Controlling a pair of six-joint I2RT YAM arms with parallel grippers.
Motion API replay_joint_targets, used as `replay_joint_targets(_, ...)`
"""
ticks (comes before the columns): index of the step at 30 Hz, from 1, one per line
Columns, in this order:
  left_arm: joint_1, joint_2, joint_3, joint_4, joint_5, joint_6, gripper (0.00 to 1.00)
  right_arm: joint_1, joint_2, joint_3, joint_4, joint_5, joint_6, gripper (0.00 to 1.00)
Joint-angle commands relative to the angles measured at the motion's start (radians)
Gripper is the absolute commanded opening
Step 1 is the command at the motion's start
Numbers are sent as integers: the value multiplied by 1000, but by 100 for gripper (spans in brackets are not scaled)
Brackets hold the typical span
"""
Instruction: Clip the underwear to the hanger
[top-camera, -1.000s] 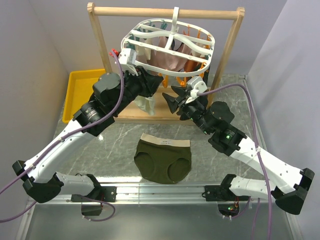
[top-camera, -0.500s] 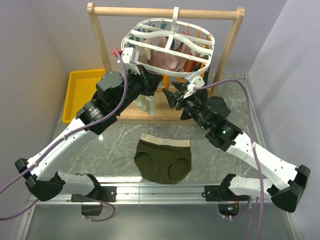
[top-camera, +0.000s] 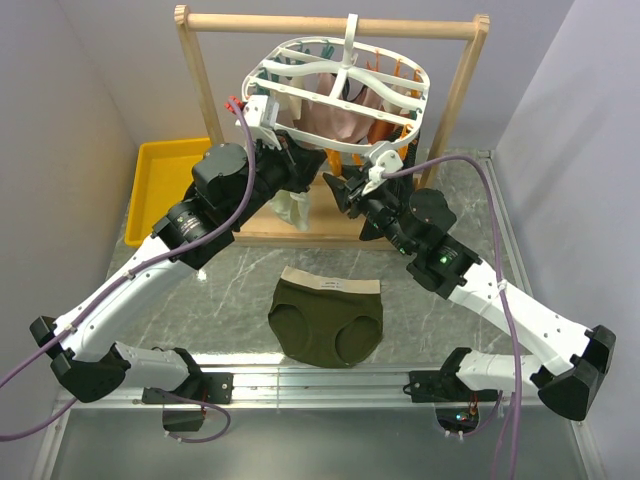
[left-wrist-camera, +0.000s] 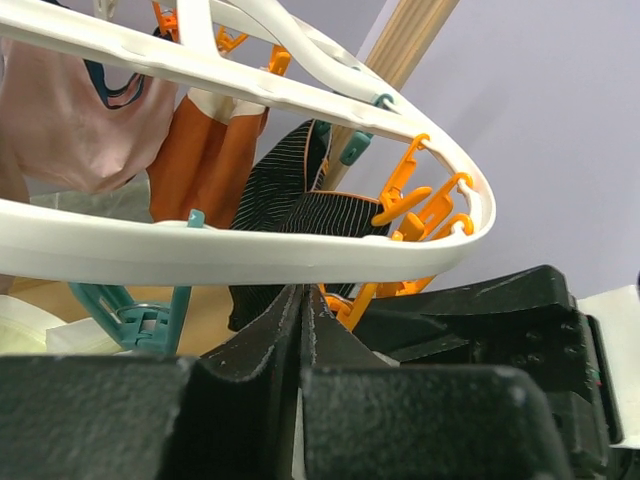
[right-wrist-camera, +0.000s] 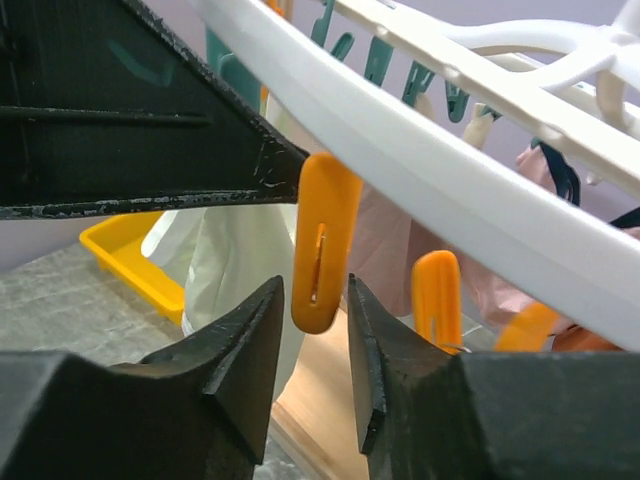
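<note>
**Both arms raised at the hanger, garment not yet picked up.** We found the left end effector (left-wrist-camera: 300, 305) closed, its two fingers pressed together with nothing visible between them, directly beneath the front rim of the white oval hanger (top-camera: 345, 72). The right end effector (right-wrist-camera: 312, 305) was partly open. Its fingertips stood on either side of the lower end of one orange clip (right-wrist-camera: 322, 240) that hung from the rim just above, with a thin gap showing on each side, so we read it as bracketing the clip and not pinching it.

The olive-green underwear (top-camera: 327, 320) lay flat on the worktop (top-camera: 230, 290), well below both end effectors and back toward the arm bases, touched by neither. Its pale waistband was the edge nearest the end effectors and its leg holes were the far edge. Its long axis ran left to right, roughly parallel to the long axis of the hanger overhead.

We judged the right end effector the nearer of the two, the garment lying almost straight below and behind it, and from the left end effector it also lay almost straight below and behind. Any pick would therefore call for a descent away from the hanger, most readily onto the waistband edge.
</note>
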Motion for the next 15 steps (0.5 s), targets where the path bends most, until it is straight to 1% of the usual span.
replay_joint_targets(1,-4,-16,32,25,38,8,10,-5,2,59,40,-24,-15,38)
replay_joint_targets(2,-4,-24,32,22,44,11,14,-5,-2,58,41,-27,-21,35)
replay_joint_targets(4,-4,-34,27,19,47,14,18,-4,-5,56,40,-30,-25,32)
replay_joint_targets(7,-2,-45,18,17,55,24,21,-8,-11,58,37,-40,-26,29)
replay_joint_targets(9,-4,-57,14,15,63,25,22,-9,-10,61,37,-49,-31,22)
replay_joint_targets(10,-4,-63,12,12,63,28,25,-10,-10,64,37,-52,-34,17)
replay_joint_targets(11,-2,-65,12,12,63,31,29,-10,-10,67,37,-53,-32,15)
replay_joint_targets(13,-4,-73,9,8,66,31,32,-10,-8,73,28,-58,-35,12)
replay_joint_targets(15,2,-87,4,5,79,34,39,-12,-8,76,24,-67,-37,12)
